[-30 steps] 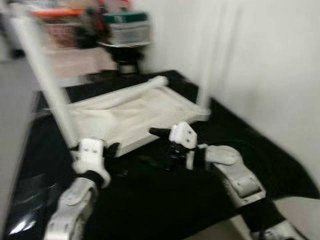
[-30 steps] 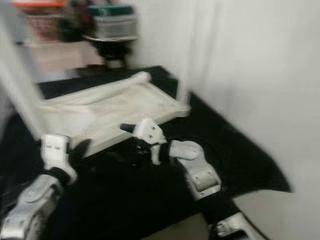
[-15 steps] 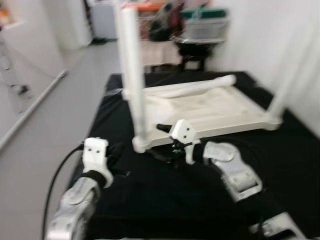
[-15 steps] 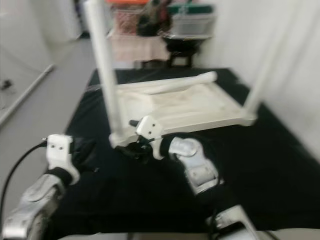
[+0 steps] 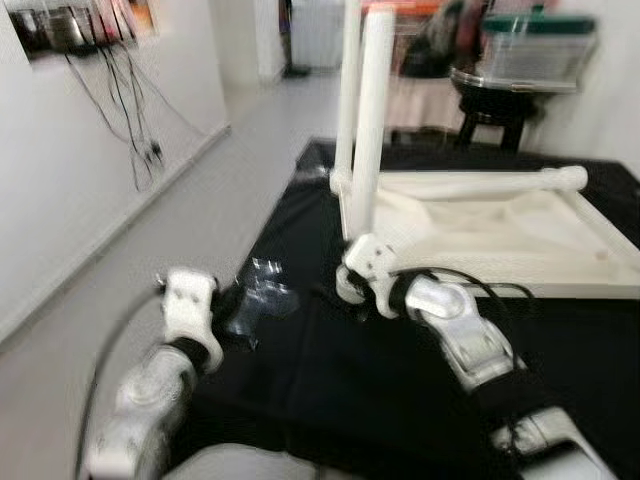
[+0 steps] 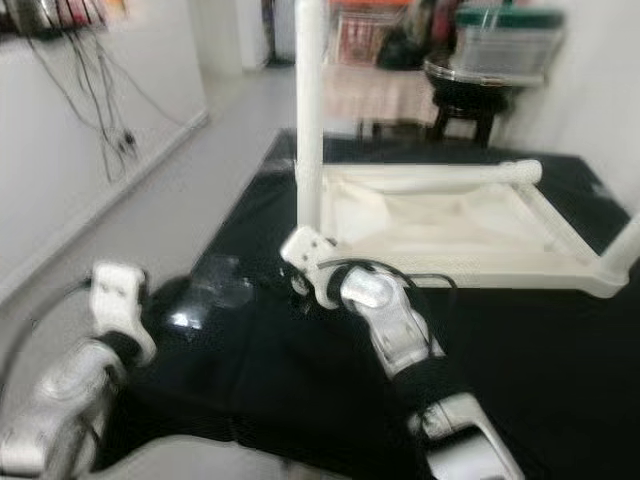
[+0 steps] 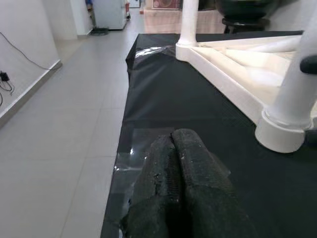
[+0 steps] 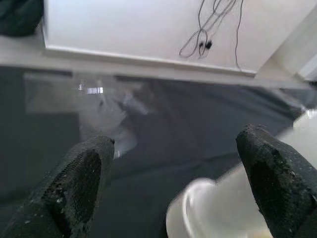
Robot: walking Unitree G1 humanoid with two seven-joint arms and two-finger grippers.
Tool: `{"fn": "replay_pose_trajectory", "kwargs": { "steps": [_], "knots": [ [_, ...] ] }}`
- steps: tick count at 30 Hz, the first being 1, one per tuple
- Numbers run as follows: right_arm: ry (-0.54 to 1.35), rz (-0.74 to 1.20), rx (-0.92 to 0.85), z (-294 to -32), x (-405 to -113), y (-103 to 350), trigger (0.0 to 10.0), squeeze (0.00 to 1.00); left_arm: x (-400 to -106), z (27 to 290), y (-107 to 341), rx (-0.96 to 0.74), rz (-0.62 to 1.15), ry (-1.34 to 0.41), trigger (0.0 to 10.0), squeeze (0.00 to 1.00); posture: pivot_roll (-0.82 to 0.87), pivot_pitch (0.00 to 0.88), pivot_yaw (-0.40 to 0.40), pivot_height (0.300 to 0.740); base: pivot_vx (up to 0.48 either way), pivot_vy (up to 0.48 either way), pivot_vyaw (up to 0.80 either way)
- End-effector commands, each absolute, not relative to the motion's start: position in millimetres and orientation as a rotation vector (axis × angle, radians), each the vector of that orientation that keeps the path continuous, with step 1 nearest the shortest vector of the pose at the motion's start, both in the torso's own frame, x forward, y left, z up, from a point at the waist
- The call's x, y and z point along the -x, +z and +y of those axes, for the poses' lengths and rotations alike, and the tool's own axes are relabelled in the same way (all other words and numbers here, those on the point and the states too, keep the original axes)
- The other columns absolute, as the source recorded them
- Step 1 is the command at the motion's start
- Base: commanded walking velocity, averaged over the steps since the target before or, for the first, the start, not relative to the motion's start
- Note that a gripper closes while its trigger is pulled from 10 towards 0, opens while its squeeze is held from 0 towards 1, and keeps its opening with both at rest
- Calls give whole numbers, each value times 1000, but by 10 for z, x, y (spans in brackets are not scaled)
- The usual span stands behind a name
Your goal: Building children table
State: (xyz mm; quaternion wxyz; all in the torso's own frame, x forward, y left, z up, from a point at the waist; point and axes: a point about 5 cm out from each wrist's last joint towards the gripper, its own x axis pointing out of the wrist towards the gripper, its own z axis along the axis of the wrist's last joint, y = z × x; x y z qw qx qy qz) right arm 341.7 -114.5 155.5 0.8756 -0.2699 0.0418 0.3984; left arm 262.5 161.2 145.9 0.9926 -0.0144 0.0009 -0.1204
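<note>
White table (image 5: 480, 235) upturned; right hand (image 8: 173, 183) spread beside leg (image 5: 372, 130)

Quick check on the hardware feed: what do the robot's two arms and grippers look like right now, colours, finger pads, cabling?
Both arms are silver with white wrist housings. The left gripper has two long black fingers with rough, textured rubbery pads. The right gripper has the same black fingers with dimpled, rounded tips. A thin black cable loops over the right arm's wrist; a dark cable trails beside the left arm.
</note>
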Motion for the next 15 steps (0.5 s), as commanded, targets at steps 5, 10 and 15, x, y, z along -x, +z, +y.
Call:
{"fn": "replay_pose_trajectory", "kwargs": {
  "steps": [5,10,15],
  "knots": [
    [817,242,708,-1419,-3489,1487,10000,0,-2595,1614,1480,32,-4,-237,10000,0,-57,0,-26,740,0,0,0],
    [880,226,657,-1346,-3427,1486,10000,0,-2569,1640,1508,51,-21,-236,10000,0,-54,0,-27,740,0,-350,0],
    [921,241,660,-1296,-3349,1411,10000,0,-2565,1643,1508,56,-21,-235,10000,0,-56,0,-23,740,0,-433,0]
  ]
}}
